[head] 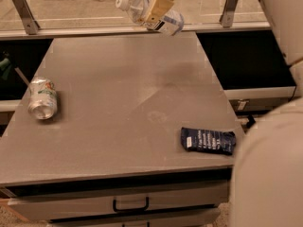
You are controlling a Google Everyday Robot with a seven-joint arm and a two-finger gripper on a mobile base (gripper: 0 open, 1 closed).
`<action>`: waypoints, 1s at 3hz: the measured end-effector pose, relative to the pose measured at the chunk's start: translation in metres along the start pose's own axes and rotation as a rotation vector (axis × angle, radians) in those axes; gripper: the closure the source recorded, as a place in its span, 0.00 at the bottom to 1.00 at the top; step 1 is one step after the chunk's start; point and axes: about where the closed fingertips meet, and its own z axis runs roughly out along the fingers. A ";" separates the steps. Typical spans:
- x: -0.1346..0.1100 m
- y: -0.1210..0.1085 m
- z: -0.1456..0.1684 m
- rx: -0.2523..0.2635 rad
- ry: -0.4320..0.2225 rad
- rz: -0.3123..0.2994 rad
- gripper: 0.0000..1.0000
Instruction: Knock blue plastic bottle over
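The blue plastic bottle [173,22] is clear with a white cap pointing up and left. It hangs tilted in the air above the far edge of the grey table [123,79]. My gripper [154,12] reaches in from the top of the camera view and is shut on the bottle's middle. One cream finger [158,4] lies across the label and hides part of it. The bottle touches nothing but the gripper.
A silver drink can [42,99] lies on its side at the table's left edge. A flat dark blue packet [207,140] lies near the front right corner. My white arm [270,174] fills the right side. Metal rail posts [230,4] stand behind the table.
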 end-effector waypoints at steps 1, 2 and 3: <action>-0.006 0.023 -0.021 0.031 0.118 -0.138 1.00; -0.008 0.065 0.005 -0.042 0.198 -0.240 1.00; 0.005 0.122 0.073 -0.237 0.269 -0.312 1.00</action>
